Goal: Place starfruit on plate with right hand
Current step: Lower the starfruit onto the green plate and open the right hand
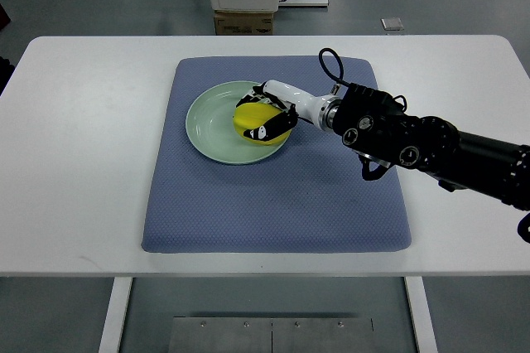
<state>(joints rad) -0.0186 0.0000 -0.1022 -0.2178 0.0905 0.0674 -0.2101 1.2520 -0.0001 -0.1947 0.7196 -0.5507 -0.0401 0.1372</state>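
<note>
Closest to the camera is the white table's (74, 204) front edge, with a blue-grey mat (273, 204) spread on it. So, the yellow starfruit (252, 118) sits over the right part of the pale green plate (211, 121), which lies on the mat's upper middle. The right hand (272, 113) has its fingers curled around the fruit, gripping it from the right side. Its black forearm runs in low from the right edge, angled up-left across the mat.
</note>
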